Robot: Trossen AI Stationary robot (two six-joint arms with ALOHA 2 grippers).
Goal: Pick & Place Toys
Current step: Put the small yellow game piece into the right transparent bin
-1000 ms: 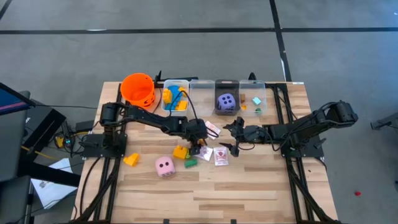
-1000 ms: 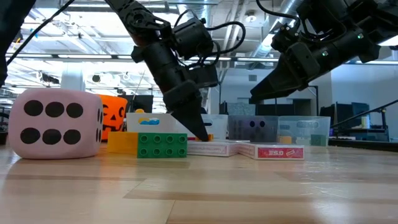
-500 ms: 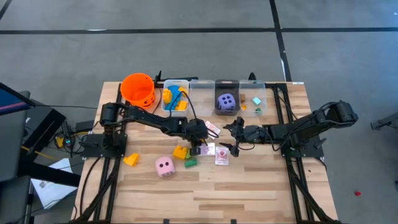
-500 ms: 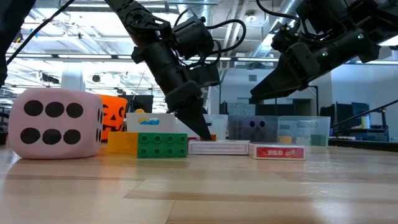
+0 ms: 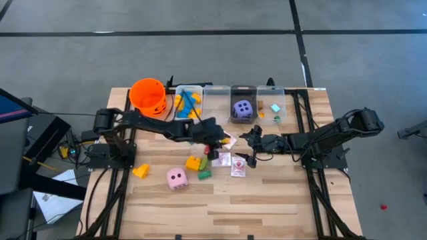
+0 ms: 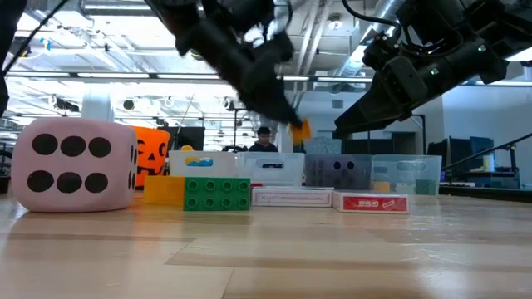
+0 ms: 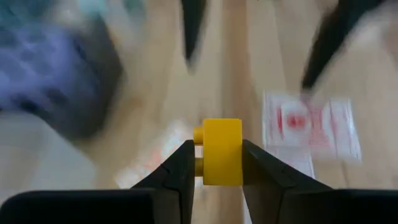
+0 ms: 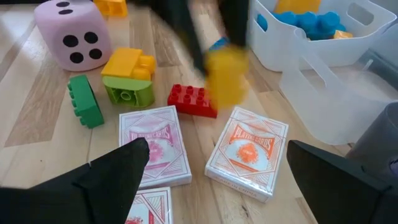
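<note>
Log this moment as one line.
left gripper: shut on small yellow plastic block, lifted | right gripper: open, hovering over cards

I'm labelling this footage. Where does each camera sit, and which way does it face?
High view: overhead, straight down on the table; both arms show.
Low view: table height, looking level past the pink die; arms enter from above.
Left wrist view: behind the left gripper, jaws shut on a yellow block.
Right wrist view: behind the open right gripper, facing card packs.
Low and right wrist views share that block.
</note>
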